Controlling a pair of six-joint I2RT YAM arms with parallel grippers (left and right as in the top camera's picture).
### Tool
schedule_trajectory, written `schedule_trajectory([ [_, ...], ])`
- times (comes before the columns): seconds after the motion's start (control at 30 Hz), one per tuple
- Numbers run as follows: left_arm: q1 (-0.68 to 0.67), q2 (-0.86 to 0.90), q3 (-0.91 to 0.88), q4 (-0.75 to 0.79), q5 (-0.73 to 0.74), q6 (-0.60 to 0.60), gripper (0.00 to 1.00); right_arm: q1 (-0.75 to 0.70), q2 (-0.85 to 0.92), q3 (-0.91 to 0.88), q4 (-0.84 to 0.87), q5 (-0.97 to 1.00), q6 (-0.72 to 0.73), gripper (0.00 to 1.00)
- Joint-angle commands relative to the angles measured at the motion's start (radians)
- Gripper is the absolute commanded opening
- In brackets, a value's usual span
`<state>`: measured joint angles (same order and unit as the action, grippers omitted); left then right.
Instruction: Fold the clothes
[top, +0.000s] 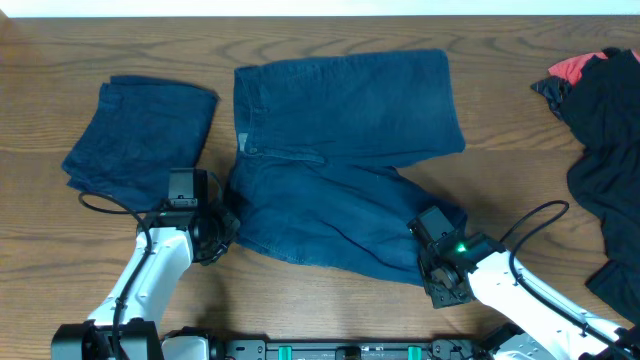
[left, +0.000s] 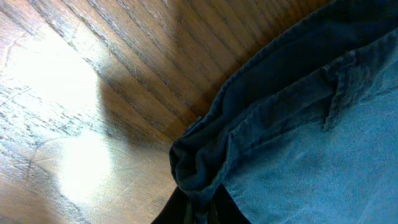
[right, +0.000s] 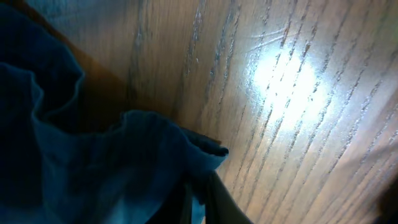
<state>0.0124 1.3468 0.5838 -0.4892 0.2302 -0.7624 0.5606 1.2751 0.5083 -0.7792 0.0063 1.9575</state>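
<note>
Dark navy shorts (top: 340, 150) lie spread across the middle of the table, one leg reaching toward the front right. My left gripper (top: 222, 225) is shut on the shorts at the near left waistband corner. In the left wrist view the bunched fabric (left: 311, 137) is pinched in that gripper (left: 200, 213). My right gripper (top: 425, 232) is shut on the hem of the near leg. The right wrist view shows that gripper (right: 198, 202) with blue cloth (right: 93, 168) between its fingers. A folded navy bundle (top: 140, 135) rests at the left.
A heap of black and red garments (top: 605, 130) lies at the right edge. A pale strip (top: 320, 6) runs beyond the table's back edge. Bare wood (top: 520, 190) shows between the shorts and the heap.
</note>
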Motion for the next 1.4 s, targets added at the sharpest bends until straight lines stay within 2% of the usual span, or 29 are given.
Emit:
schedule_trajectory([
  [0.0, 0.004, 0.005, -0.004, 0.002, 0.006, 0.002, 0.08, 0.008, -0.005, -0.006, 0.003, 0.043, 0.009, 0.05],
  [0.1, 0.004, 0.005, -0.004, 0.002, 0.006, 0.002, 0.08, 0.008, -0.005, -0.006, 0.005, 0.048, 0.009, 0.01],
  [0.43, 0.004, 0.005, -0.004, -0.001, 0.006, 0.011, 0.08, 0.007, -0.006, -0.003, 0.002, 0.06, -0.015, 0.01],
  [0.5, 0.004, 0.004, -0.004, -0.007, 0.018, 0.036, 0.06, 0.005, -0.011, 0.013, -0.001, 0.082, -0.09, 0.01],
  [0.63, 0.004, -0.024, 0.002, -0.028, 0.036, 0.108, 0.06, -0.018, -0.03, 0.112, -0.086, 0.214, -0.397, 0.01],
  [0.77, 0.004, -0.104, 0.019, -0.086, 0.043, 0.151, 0.06, -0.045, -0.035, 0.24, -0.207, 0.337, -0.618, 0.01],
  [0.87, 0.003, -0.199, 0.031, -0.143, 0.047, 0.173, 0.06, -0.064, -0.035, 0.33, -0.259, 0.36, -0.766, 0.01],
  [0.97, 0.003, -0.306, 0.045, -0.207, 0.047, 0.191, 0.06, -0.077, -0.035, 0.417, -0.318, 0.383, -0.842, 0.01],
  [1.17, 0.003, -0.525, 0.091, -0.322, 0.051, 0.209, 0.06, -0.09, -0.06, 0.555, -0.449, 0.443, -0.86, 0.01],
  [1.37, 0.003, -0.682, 0.16, -0.341, 0.102, 0.213, 0.06, -0.104, -0.159, 0.621, -0.459, 0.476, -0.911, 0.01],
])
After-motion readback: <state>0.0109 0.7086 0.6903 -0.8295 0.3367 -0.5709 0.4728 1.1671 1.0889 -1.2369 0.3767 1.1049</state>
